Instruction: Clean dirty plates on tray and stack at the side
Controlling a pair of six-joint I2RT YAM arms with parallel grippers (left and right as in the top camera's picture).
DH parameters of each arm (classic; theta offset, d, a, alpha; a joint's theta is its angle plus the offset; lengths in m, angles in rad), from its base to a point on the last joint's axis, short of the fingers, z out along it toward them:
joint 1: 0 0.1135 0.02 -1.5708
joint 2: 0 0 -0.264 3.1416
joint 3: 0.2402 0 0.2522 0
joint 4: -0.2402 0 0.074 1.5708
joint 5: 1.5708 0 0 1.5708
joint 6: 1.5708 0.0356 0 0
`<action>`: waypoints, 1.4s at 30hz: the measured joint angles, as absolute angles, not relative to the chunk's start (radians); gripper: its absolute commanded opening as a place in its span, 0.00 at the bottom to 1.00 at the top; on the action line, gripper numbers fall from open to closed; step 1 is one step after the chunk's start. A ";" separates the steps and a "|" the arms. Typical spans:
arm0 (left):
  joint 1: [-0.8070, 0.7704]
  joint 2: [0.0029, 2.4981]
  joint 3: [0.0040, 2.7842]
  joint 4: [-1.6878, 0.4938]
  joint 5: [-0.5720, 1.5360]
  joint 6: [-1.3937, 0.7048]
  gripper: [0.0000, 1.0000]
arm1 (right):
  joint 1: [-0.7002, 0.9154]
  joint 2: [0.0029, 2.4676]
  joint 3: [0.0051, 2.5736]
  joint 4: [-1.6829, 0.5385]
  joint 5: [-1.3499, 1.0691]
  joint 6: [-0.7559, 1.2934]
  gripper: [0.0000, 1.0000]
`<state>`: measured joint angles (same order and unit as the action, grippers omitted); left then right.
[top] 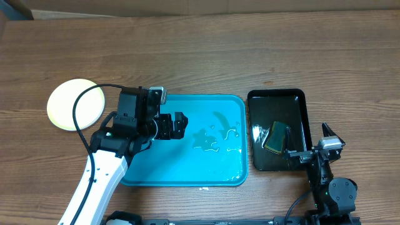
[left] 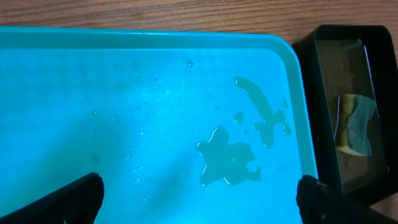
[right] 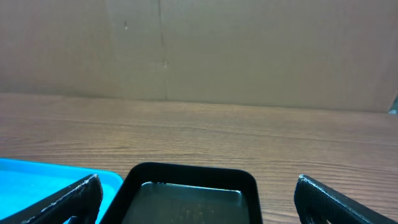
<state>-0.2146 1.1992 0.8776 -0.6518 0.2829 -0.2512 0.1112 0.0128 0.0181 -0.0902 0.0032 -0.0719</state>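
Note:
A pale yellow-green plate (top: 76, 104) lies on the wooden table, left of the turquoise tray (top: 144, 172). The tray holds no plate, only puddles of water (left: 230, 162) on its right half. My left gripper (top: 174, 126) hovers over the tray's left half, open, with nothing between its fingers. In the left wrist view its fingertips (left: 74, 202) frame the bare wet tray floor (left: 124, 93). My right gripper (top: 312, 145) stands open and empty at the near right corner of the black tray. In the right wrist view it (right: 199, 205) looks over that tray's rim.
A glossy black tray (top: 277, 100) with water stands right of the turquoise one, almost touching it. A yellow-and-grey sponge (top: 277, 136) lies in it, also seen as the sponge (left: 356, 124) in the left wrist view. A cardboard wall (right: 199, 50) backs the table.

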 measured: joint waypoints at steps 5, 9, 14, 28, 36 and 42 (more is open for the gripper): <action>-0.215 1.193 0.878 -0.656 0.282 -0.252 1.00 | 0.111 0.013 0.018 -0.090 0.003 -0.072 1.00; -0.215 1.105 0.877 -0.659 0.202 -0.251 1.00 | 0.111 0.013 0.018 -0.090 0.004 -0.072 1.00; -0.194 0.868 0.876 -0.658 0.064 -0.251 1.00 | 0.111 0.013 0.018 -0.090 0.004 -0.072 1.00; -0.019 0.202 0.474 -0.392 -0.013 -0.289 1.00 | 0.111 0.013 0.018 -0.090 0.003 -0.073 1.00; 0.030 0.020 0.217 0.081 0.011 -0.339 1.00 | 0.111 0.013 0.018 -0.090 0.003 -0.073 1.00; 0.035 0.016 0.098 0.174 0.017 -0.367 1.00 | 0.111 0.013 0.018 -0.090 0.003 -0.072 1.00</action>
<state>0.0353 0.0158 0.0978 0.1741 0.0174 -0.3672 0.1108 0.0128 0.0181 -0.0902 0.0032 -0.0723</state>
